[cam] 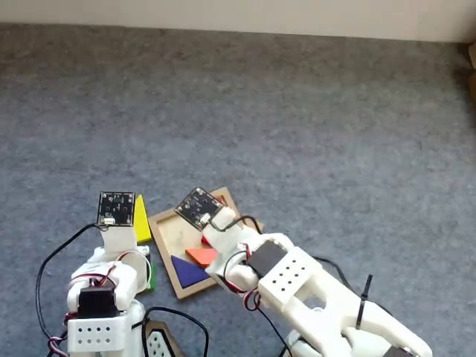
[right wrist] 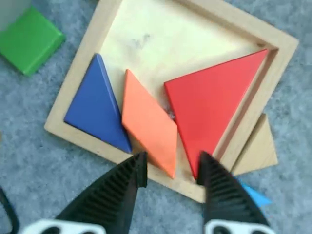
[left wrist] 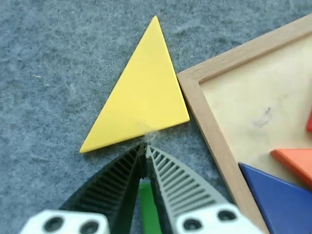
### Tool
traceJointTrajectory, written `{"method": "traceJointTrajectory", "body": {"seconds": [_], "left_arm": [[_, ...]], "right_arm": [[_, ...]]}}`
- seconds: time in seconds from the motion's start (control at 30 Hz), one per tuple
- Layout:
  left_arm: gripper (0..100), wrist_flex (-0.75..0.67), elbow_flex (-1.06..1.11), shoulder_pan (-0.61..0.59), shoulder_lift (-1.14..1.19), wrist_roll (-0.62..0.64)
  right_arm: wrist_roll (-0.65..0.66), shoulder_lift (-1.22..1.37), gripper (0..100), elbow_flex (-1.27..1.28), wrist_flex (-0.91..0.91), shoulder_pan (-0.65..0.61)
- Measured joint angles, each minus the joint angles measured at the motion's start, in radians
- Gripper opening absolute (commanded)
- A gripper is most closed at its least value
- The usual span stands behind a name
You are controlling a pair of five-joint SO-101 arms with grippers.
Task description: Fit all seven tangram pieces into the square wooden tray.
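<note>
Tray (right wrist: 78, 73) in right wrist view holds red triangle (right wrist: 209, 104).

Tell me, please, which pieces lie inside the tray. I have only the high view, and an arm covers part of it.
Observer: Three: a blue triangle, an orange parallelogram and a large red triangle set into one corner of the wooden tray.
Operator: Does the right end effector hold anything?
Observer: No. The right end effector is open, above the tray's rim near the orange parallelogram.
Operator: And the left one?
Observer: The left end effector is shut, its tips at the edge of the yellow triangle, which lies outside the tray beside its corner.
</note>
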Motion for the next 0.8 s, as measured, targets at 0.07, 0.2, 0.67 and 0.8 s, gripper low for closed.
{"method": "traceJointTrajectory", "body": {"seconds": [0.07,0.2,0.67,0.8], "left_arm": [[1,0.000,0.000,0.000,0.000,0.000],[1,0.000,0.000,0.000,0.000,0.000],[1,0.000,0.000,0.000,0.000,0.000],[1,0.000,0.000,0.000,0.000,0.000]], "right_arm": [[0.021,-0.014,22.1,-0.028,0.025,0.002],[0.104,-0.017,22.1,-0.031,0.012,-0.041],[0.186,0.229,22.1,-0.031,-0.080,-0.055],[0.201,0.255,22.1,-0.032,-0.120,-0.057]]}}
